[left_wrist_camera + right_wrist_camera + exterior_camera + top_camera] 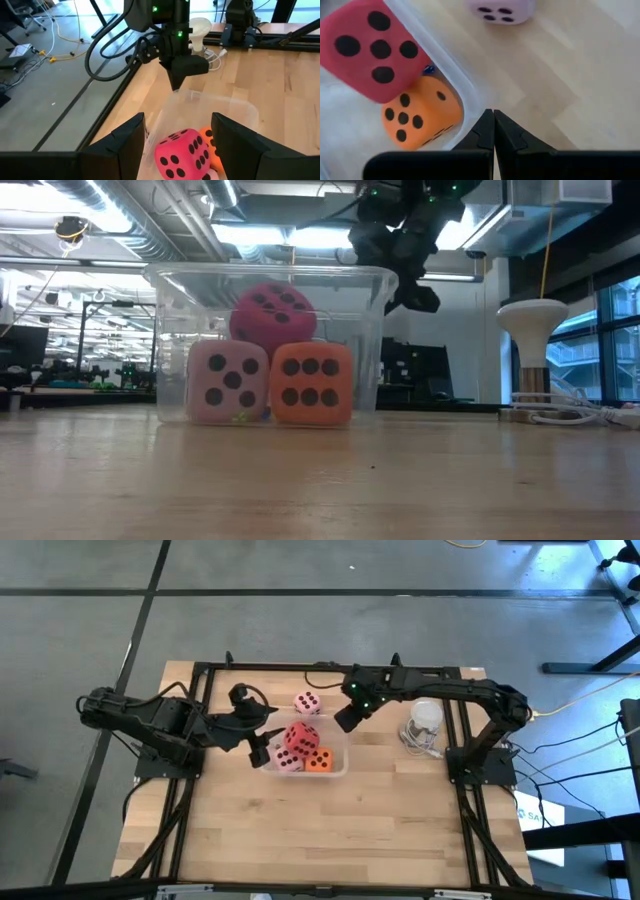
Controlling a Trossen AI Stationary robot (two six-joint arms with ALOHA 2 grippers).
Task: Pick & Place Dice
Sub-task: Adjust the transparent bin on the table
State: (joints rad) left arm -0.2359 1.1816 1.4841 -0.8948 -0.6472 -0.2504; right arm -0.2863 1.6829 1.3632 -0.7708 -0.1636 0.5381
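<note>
A clear plastic tub (338, 768) stands mid-table and holds three dice. The red die (300, 737) lies on top of a pale pink die (228, 382) and an orange die (311, 384). The second pale pink die (307, 703) sits on the table beyond the tub's far side. My left gripper (262, 747) is open at the tub's left end; in the left wrist view (179, 124) its fingers stand apart on either side of the red die (182, 152). My right gripper (348, 718) is shut, hovering by the tub's far right corner (470, 95).
A white stand with a round top and coiled cable (424, 726) stands right of the tub, near the right arm's base. Black frame rails (300, 667) run along the table's far edge and sides. Bare wood lies toward the near edge (320, 830).
</note>
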